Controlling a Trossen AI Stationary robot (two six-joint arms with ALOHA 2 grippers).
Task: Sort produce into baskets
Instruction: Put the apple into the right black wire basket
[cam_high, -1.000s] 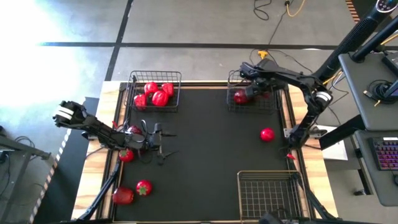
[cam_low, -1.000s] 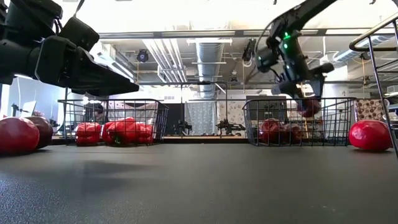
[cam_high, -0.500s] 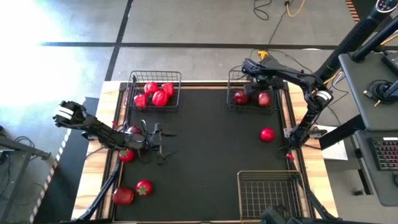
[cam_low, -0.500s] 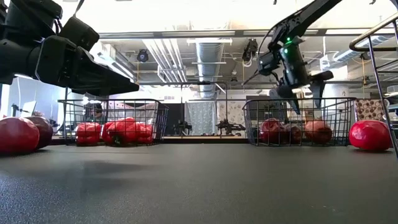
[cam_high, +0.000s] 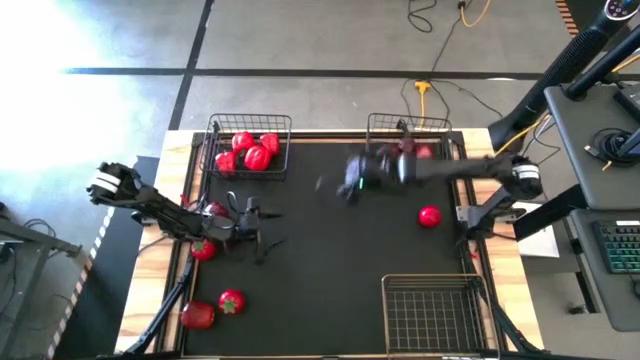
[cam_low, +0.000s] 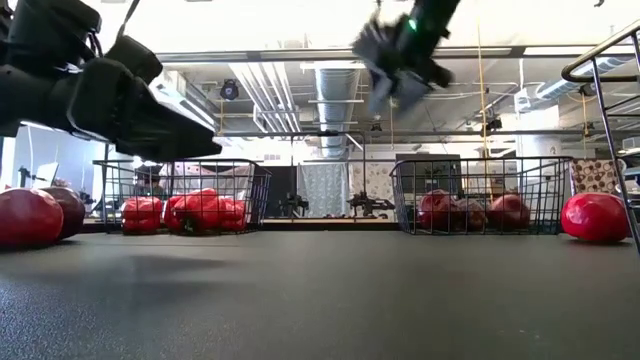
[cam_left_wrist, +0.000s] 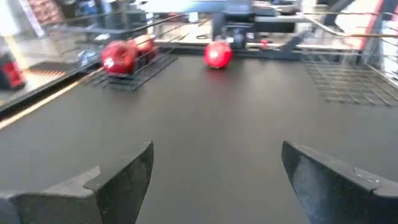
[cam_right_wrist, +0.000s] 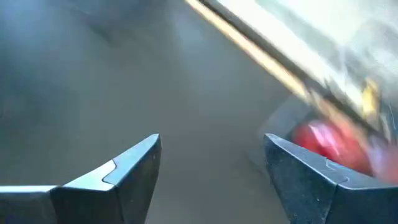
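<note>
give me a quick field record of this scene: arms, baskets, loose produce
right gripper: open, empty, above mat centre
left gripper: open, empty, mat's left side
far-left basket: bright red peppers
far-right basket: dark red fruits
near-right basket: nothing visible inside
loose produce: tomato at right; others near left arm
</note>
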